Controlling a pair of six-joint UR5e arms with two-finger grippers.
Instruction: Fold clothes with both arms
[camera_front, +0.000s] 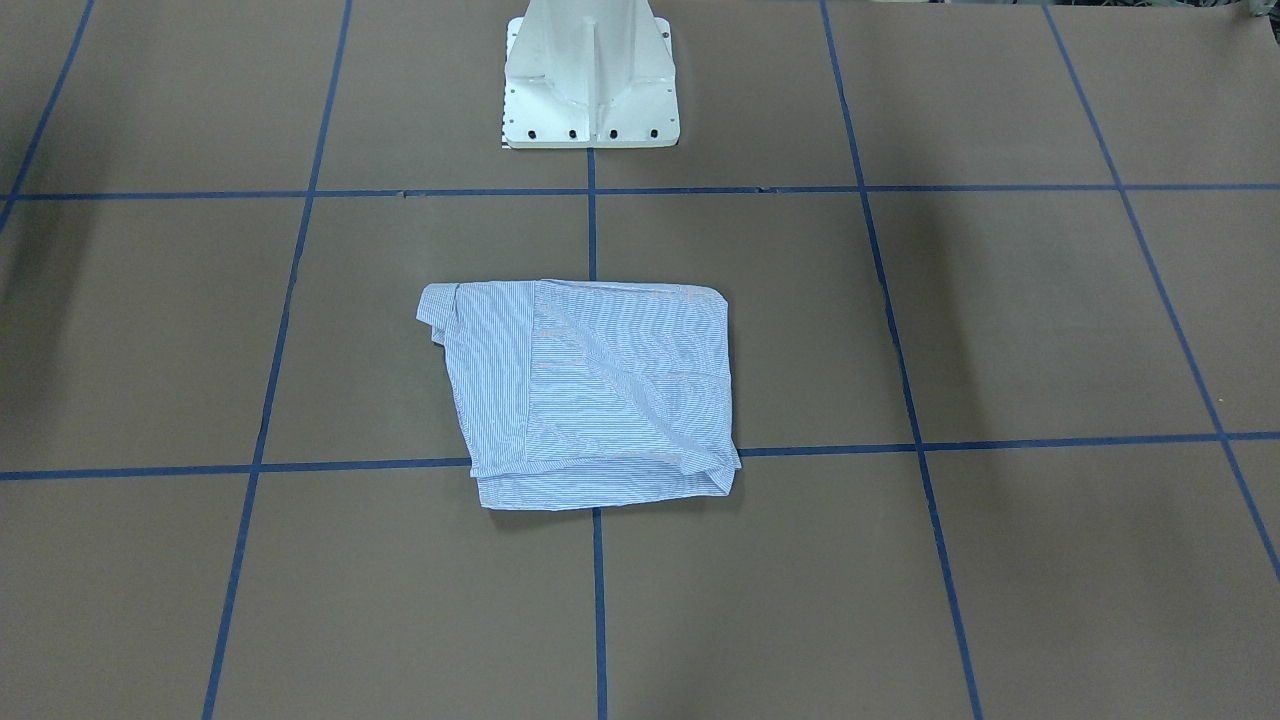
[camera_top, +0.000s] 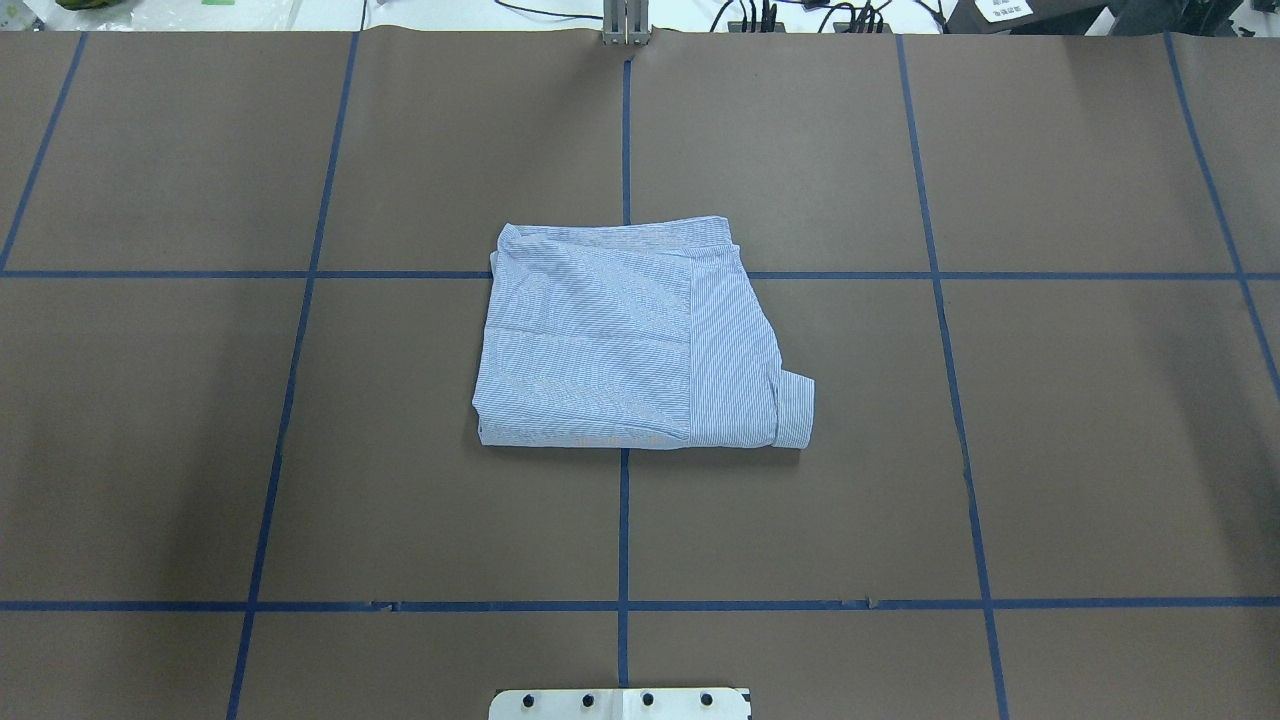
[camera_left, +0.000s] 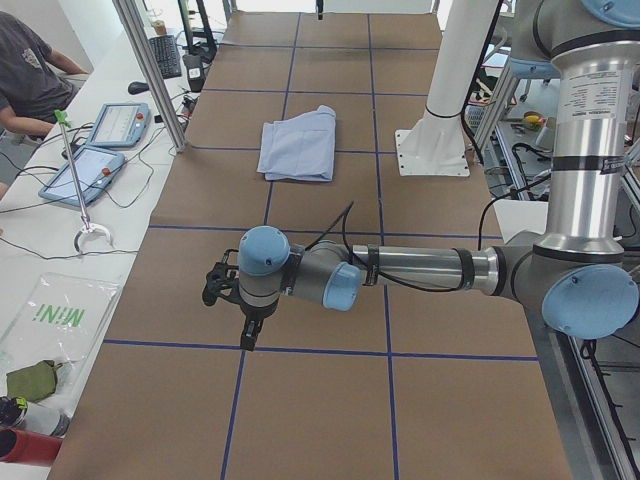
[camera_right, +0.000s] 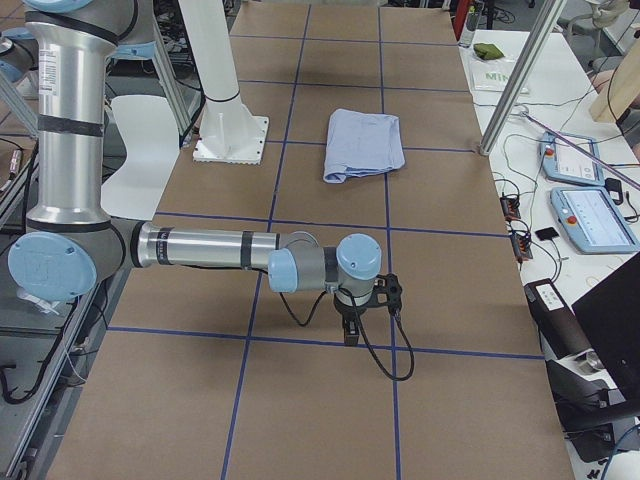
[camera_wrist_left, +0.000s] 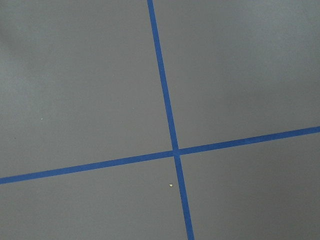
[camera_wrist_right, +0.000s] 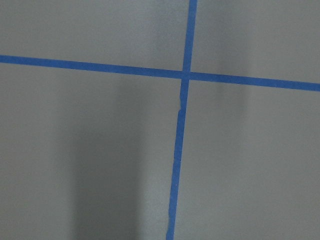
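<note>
The clothes are one light blue striped shirt (camera_front: 590, 390) (camera_top: 620, 340), folded into a rough rectangle in the middle of the table, with a cuff sticking out at one corner (camera_top: 795, 410). It also shows small and far off in the side views (camera_left: 298, 148) (camera_right: 365, 143). Both arms are stretched low over the table's ends, well away from the shirt. The left gripper (camera_left: 248, 335) and the right gripper (camera_right: 350, 335) point down at the table; I cannot tell whether either is open or shut. Both wrist views hold only brown table and crossing blue tape.
The white pedestal base (camera_front: 590, 90) (camera_top: 620, 703) stands at the robot's side of the table. Teach pendants (camera_left: 120, 122) (camera_right: 590, 215) and cables lie on the side bench behind aluminium posts. A seated person (camera_left: 30, 70) is at that bench.
</note>
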